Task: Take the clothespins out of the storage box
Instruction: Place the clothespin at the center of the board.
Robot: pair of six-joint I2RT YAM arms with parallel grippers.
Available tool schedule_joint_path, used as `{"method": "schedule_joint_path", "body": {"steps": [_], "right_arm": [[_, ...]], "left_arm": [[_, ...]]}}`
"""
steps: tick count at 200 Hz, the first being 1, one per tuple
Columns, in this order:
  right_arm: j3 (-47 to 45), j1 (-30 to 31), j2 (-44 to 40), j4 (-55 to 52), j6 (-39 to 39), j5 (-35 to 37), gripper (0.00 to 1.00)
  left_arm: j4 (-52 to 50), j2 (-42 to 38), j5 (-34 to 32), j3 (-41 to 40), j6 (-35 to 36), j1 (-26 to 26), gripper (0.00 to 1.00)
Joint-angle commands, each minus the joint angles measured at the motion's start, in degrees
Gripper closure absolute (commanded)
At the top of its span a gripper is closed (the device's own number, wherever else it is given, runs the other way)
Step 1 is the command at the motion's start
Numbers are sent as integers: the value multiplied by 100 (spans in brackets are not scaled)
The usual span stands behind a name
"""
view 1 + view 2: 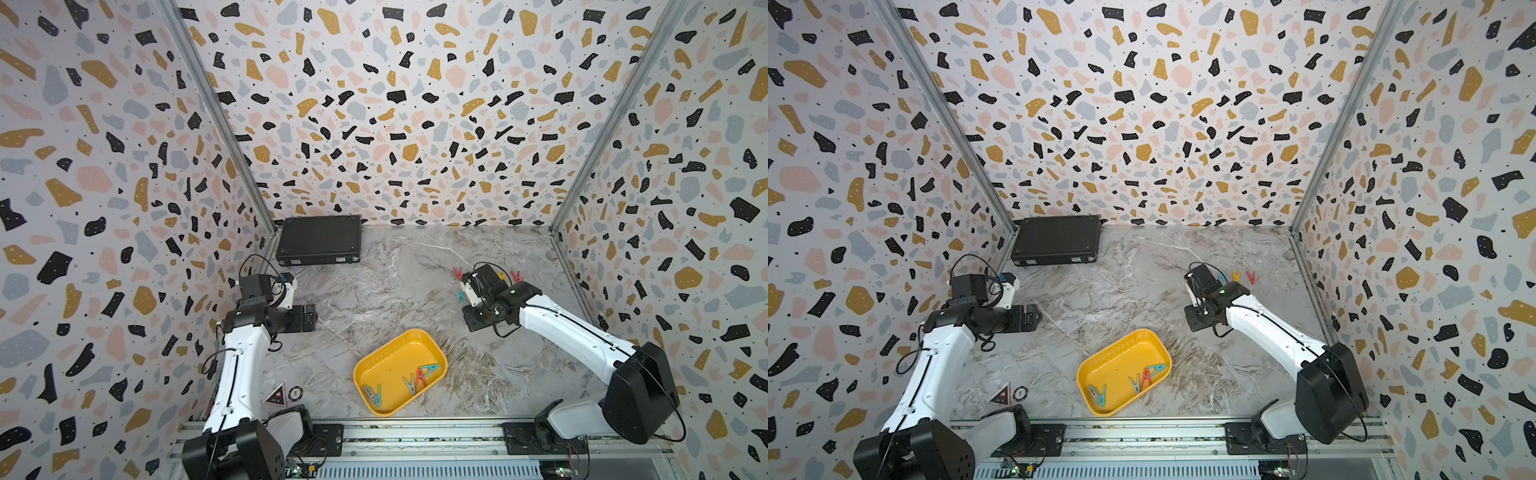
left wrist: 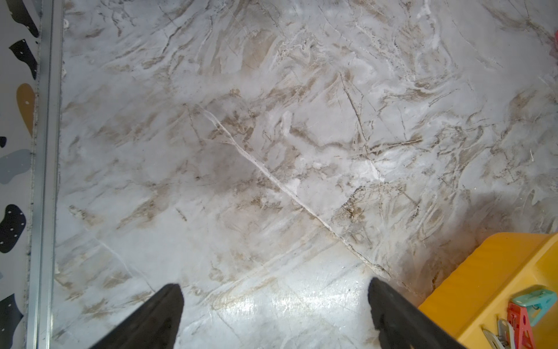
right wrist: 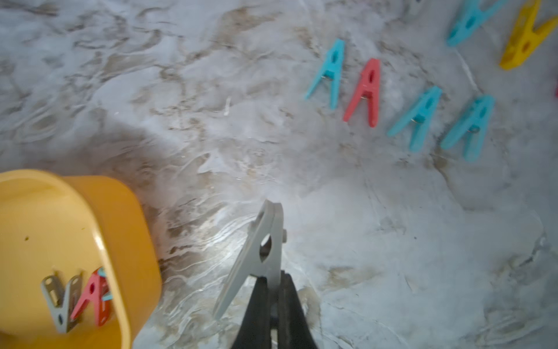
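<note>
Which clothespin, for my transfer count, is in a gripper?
The pale grey clothespin, pinched in the right gripper; the others lie on the table or in the storage box.

text: none legible | triangular sticker (image 1: 274,395), round sticker (image 1: 294,392) on tabletop (image 1: 374,291): print too small to read

From high at the near edge, both top views look steeply down on the whole marble tabletop (image 1: 415,282) and the patterned walls (image 1: 395,104), a near-identical pair shifted slightly sideways. The left wrist camera peers close past the left gripper (image 2: 273,282) at bare tabletop, with one end of the yellow tray (image 2: 483,272) at the frame's edge. The right wrist camera, equally close, looks past the right gripper (image 3: 273,276) and its grey clothespin (image 3: 250,263). It shares that tray end and catches the clothespins (image 3: 363,90) lying on the tabletop.
</note>
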Motion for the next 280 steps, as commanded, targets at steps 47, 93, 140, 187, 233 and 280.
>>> {"method": "schedule_joint_path", "body": {"steps": [47,93,140,187,233,280], "right_arm": [[298,-1198,579,-358,-226,221,100],[792,-1760,1160,-419,-352,609,100],[1126,-2324,1691,-437,-463,834,100],[1352,-2687,2133,-249,-559,871,100],[1757,-2779,2610,-162,-716,1029,100],[1979,-2863,3057,-22,-770,917,100]], "left_arm": [[-40,-5,104,10,96,43,0],[-46,-21,119,22,90,43,0],[-46,-37,162,16,93,43,0],[-43,-24,172,29,88,43,0],[-56,-40,192,24,87,43,0],[-48,-57,177,23,86,43,0]]}}
